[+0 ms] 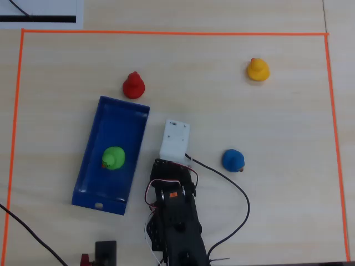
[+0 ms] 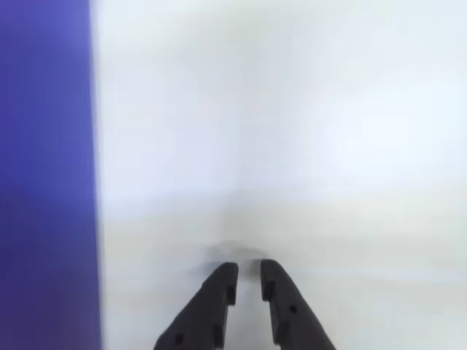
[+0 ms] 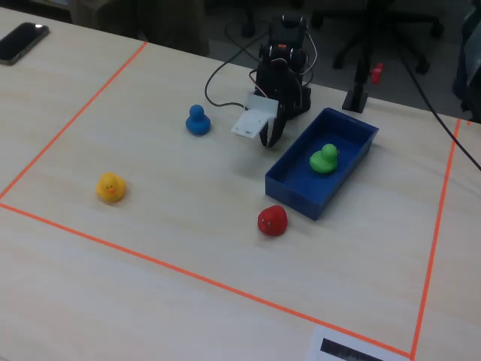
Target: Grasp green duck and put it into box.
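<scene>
The green duck sits inside the blue box, near its middle; it also shows in the fixed view within the box. My gripper is just right of the box in the wrist view, low over the bare table. Its jaws stand almost together with only a thin slit and nothing between them. The box wall fills the left edge of the wrist view. In the fixed view the gripper points down beside the box. In the overhead view the white wrist block hides the fingers.
A red duck stands just beyond the box's far end, a blue duck right of the arm, a yellow duck at the far right. Orange tape borders the work area. Cables trail by the arm base.
</scene>
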Tool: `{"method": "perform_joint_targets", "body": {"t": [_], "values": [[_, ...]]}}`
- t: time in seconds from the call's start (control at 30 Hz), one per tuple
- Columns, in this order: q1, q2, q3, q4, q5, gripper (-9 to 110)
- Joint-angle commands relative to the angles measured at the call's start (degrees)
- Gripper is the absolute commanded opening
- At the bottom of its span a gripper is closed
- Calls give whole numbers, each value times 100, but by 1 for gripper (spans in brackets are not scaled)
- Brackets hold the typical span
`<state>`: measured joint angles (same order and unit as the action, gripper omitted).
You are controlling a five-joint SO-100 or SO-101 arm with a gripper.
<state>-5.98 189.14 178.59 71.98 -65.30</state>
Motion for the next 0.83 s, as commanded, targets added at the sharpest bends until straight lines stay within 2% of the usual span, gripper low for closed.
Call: {"method": "perform_joint_targets", "body": {"t": [0.0,0.8], "values": [[-26,53,-35,281,-229,0],[9,53,-35,264,-202,3]]}}
